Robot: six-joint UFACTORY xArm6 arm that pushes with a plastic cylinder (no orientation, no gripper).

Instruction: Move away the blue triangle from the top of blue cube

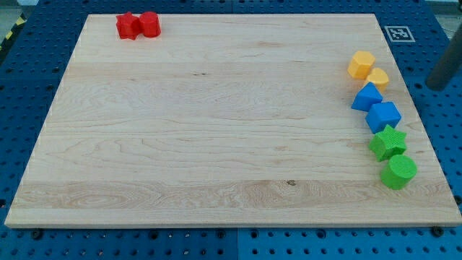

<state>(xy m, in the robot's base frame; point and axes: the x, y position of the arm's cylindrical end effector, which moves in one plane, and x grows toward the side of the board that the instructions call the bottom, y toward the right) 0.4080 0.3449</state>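
The blue triangle (367, 97) lies near the board's right edge, touching the upper left side of the blue cube (384, 115). The dark rod comes in from the view's right edge, and my tip (435, 86) is off the wooden board, over the blue perforated table. It is to the right of and slightly above the blue triangle, apart from every block.
A yellow hexagon (361, 63) and a second yellow block (378, 77) sit just above the blue triangle. A green star (388, 141) and a green cylinder (398, 172) sit below the blue cube. A red star (128, 25) and a red cylinder (149, 24) are at the top left. The board's right edge (426, 144) is close to the column.
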